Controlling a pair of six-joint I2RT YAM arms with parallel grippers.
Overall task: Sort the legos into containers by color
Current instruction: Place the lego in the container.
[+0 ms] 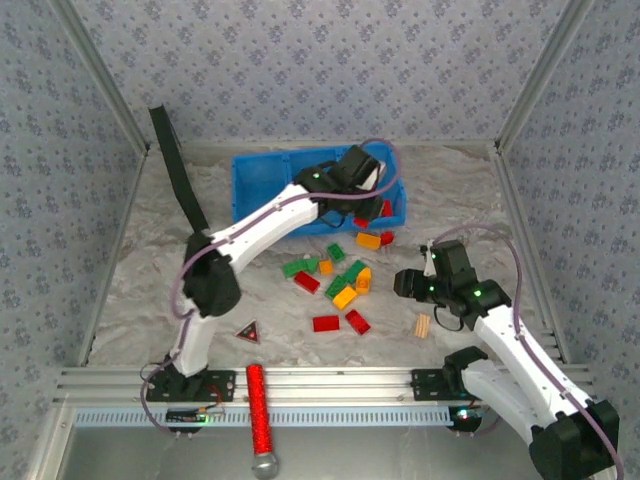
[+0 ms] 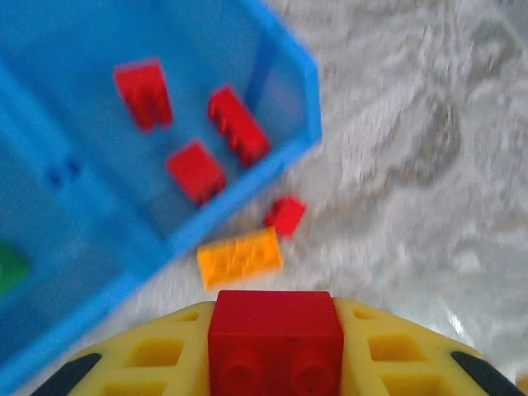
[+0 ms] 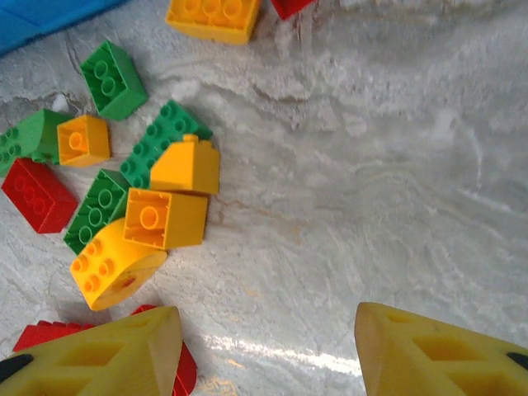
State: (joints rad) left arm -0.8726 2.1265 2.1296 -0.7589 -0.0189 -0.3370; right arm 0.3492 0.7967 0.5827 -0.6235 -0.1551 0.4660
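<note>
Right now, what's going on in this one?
The left gripper is shut on a red brick, beside the blue bin, whose end compartment holds three red bricks. The right gripper hangs open above the table, near a loose pile of green, yellow and red bricks not yet sorted.

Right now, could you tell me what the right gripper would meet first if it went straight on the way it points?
Probably the bare table cover: the right gripper, jaws open, aims at marbled cloth to one side of the orange square brick; depth is uncertain.
</note>
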